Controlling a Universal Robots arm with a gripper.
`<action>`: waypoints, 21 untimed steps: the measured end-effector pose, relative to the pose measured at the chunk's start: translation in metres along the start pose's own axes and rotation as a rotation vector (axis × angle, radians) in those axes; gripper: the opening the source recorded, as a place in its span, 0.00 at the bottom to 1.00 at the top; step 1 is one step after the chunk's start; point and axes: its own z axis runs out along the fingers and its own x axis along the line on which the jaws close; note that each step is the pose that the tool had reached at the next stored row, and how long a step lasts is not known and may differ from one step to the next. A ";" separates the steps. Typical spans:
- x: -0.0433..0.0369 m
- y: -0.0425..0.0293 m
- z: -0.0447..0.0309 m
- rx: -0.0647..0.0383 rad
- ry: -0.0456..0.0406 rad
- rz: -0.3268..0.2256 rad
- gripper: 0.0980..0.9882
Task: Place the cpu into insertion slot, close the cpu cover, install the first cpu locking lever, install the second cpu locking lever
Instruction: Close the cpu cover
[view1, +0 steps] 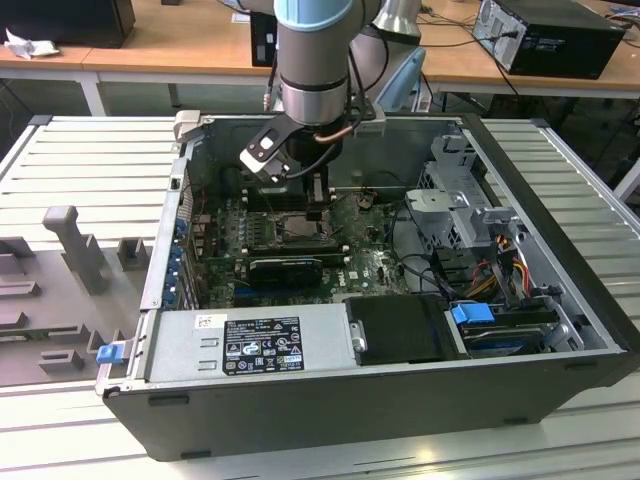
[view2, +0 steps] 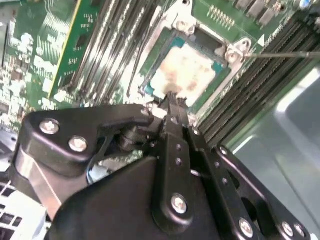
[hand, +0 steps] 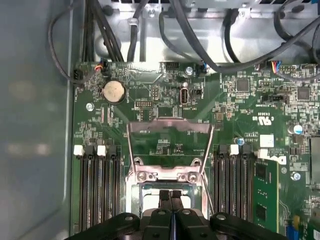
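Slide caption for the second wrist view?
Gripper, shut, at the edge of the cpu lying in the insertion slot.

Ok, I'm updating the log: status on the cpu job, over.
Claw shut, tip over the cpu. It sits in the insertion slot; cpu cover open. No obstruction seen.

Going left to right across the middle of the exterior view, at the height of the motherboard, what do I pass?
Grey moulded fixture → computer case's left wall → insertion slot → metal drive cage.
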 end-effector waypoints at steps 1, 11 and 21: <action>0.0000 0.0002 -0.0028 0.000 -0.0001 0.000 0.01; 0.0005 0.0021 -0.0318 0.000 -0.0001 0.000 0.01; 0.0006 0.0082 -0.0382 0.008 -0.0010 0.000 0.01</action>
